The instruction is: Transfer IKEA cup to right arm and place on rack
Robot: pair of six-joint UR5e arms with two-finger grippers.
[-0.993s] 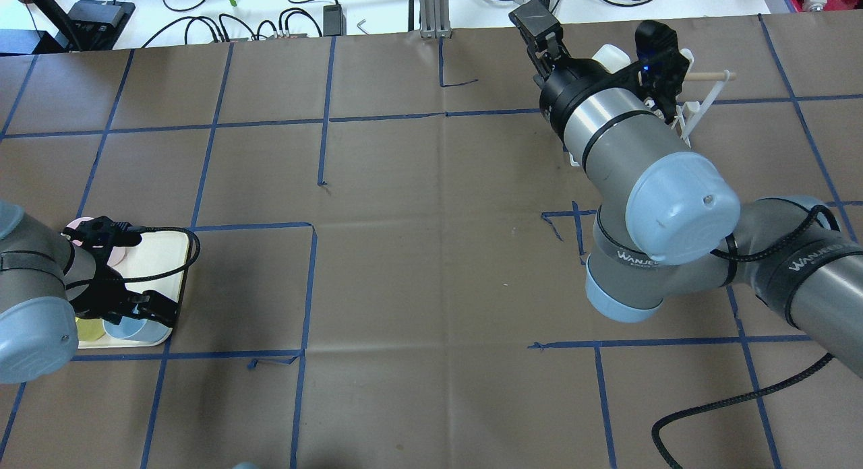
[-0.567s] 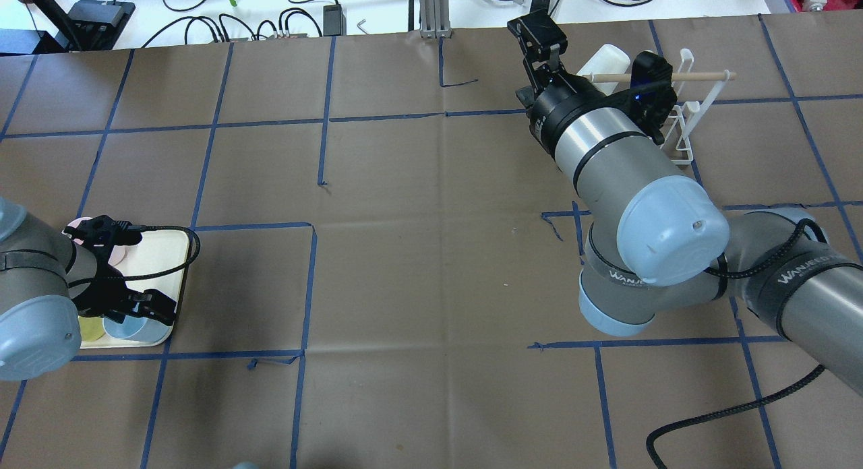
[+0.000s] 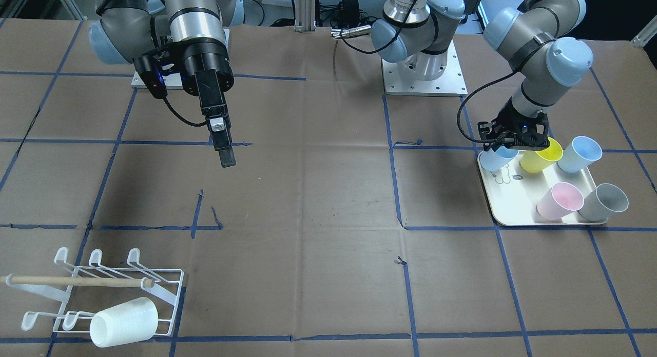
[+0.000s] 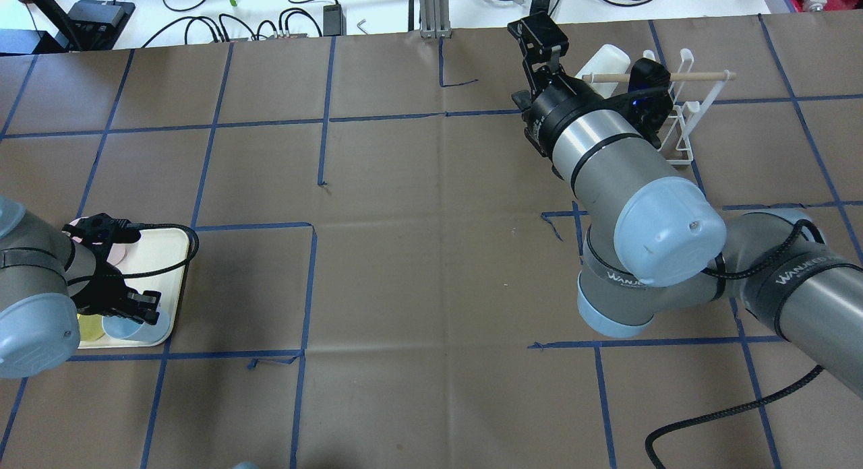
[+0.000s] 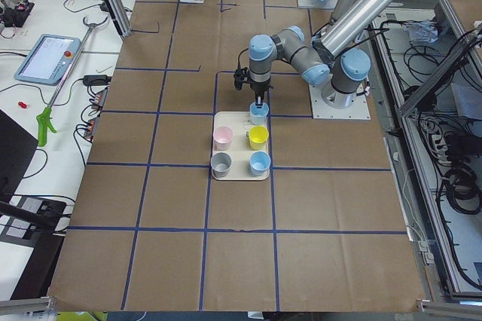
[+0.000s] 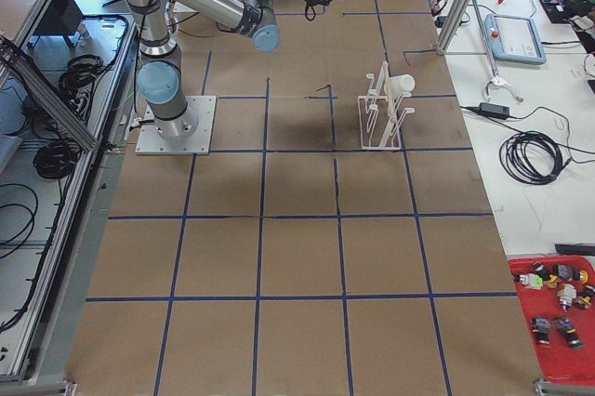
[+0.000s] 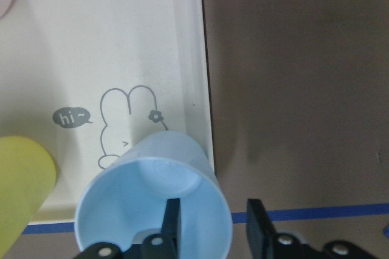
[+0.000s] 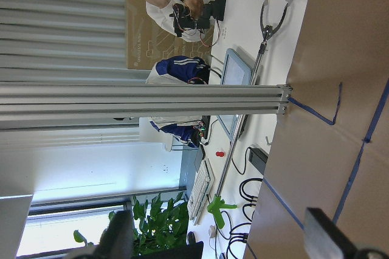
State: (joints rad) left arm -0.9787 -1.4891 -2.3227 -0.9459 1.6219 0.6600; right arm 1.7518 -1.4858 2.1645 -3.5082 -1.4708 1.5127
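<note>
**A:** Start on the robot's left. Where is the cup?

**B:** The pale blue plastic cup stands upright at a corner of the cream rectangular tray with the rabbit drawing. The left pincer is down on it, one finger inside the cup and one outside, astride its wall.

**A:** Clamped?

**B:** Not that I can see. The wrist view shows a gap on both sides of the wall, so the fingers are parted narrowly and grip nothing yet.

**A:** What else is on the tray?

**B:** A yellow cup stands just beside the blue one. There is also a second pale blue cup, a pink cup and a grey cup.

**A:** And the middle?

**B:** Only the brown paper-covered worktop with its blue tape lines. No hand-over is under way there.

**A:** Then the right side.

**B:** The silver-grey right arm hangs over the worktop, well apart from the tray. Its wrist view shows the right pincer spread wide with nothing in it. Past it stands the white wire rack, with a pale wooden dowel across it. A white cup lies on its side on the rack.

**A:** So how far along is the task?

**B:** At the very start for this cup, I judge. The left fingers have yet to close on it, and the lift, the pass to the right arm and the placing on the rack are all left. The white cup suggests that one cup is already done.
</note>
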